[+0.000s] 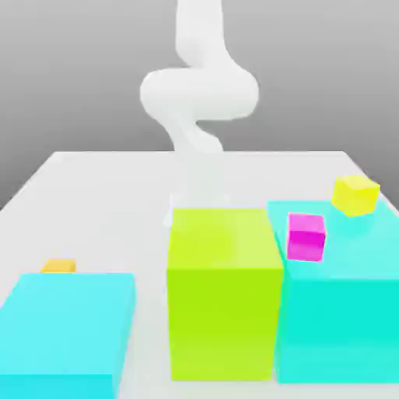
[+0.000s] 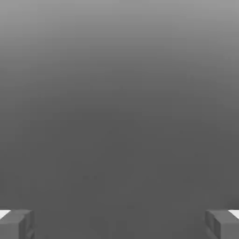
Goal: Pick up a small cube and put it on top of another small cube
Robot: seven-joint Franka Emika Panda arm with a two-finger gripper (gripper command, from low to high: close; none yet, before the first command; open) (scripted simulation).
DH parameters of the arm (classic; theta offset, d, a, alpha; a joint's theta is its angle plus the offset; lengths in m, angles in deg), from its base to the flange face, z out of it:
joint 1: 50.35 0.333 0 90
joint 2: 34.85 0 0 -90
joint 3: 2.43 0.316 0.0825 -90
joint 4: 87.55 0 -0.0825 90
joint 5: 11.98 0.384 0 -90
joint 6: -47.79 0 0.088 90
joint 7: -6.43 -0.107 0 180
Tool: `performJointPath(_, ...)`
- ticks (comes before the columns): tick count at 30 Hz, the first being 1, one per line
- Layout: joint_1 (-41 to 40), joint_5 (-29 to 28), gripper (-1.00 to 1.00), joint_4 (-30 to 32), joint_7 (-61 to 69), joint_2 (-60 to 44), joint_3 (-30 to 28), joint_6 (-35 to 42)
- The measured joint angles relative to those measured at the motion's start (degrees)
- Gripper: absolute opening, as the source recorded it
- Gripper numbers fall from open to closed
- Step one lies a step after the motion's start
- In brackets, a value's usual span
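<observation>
The small orange cube (image 1: 58, 266) sits on the white table, peeking over the far edge of the low cyan block (image 1: 66, 327) at the exterior view's left. My white arm (image 1: 199, 93) comes down at the back of the table, and its lower end sinks behind the tall lime block (image 1: 224, 292), well apart from the orange cube. In the hand view my gripper (image 2: 119, 225) is open. Its two grey fingertips (image 2: 16, 225) stand far apart with nothing between them, over a plain grey surface.
A tall cyan block (image 1: 343, 312) stands at the exterior view's right, against the lime block. On its top rest a small magenta cube (image 1: 305, 236) and, farther back, a small lemon-yellow cube (image 1: 356, 194). The white table (image 1: 101, 195) lies bare behind the blocks.
</observation>
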Motion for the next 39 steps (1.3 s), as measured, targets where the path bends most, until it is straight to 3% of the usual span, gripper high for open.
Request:
performJointPath(13, -10.66, -11.65, 0.0, 11.05, 9.13, -18.4, -9.16, -10.9)
performJointPath(22, -15.64, -12.66, 0.0, 18.78, 20.44, -30.68, -19.53, -19.11)
performJointPath(26, -16.88, -8.66, 0.0, 22.4, 28.65, -36.24, -24.12, -23.17)
performJointPath(30, -19.71, 1.14, 0.0, 26.04, 40.94, -42.01, -26.2, -27.19)
performJointPath(33, -22.39, 11.7, 0.0, 26.05, 49.75, -47.77, -21.78, -31.23)
performJointPath(37, -30.53, 22.32, 0.0, 24.36, 57.86, -56.01, -11.17, -37.43)
performJointPath(38, -32.48, 23.67, -1.0, 24.02, 59.01, -57.74, -8.92, -38.84)
performJointPath(39, -32.48, 23.67, -1.0, 24.02, 59.01, -57.74, -8.92, -38.84)
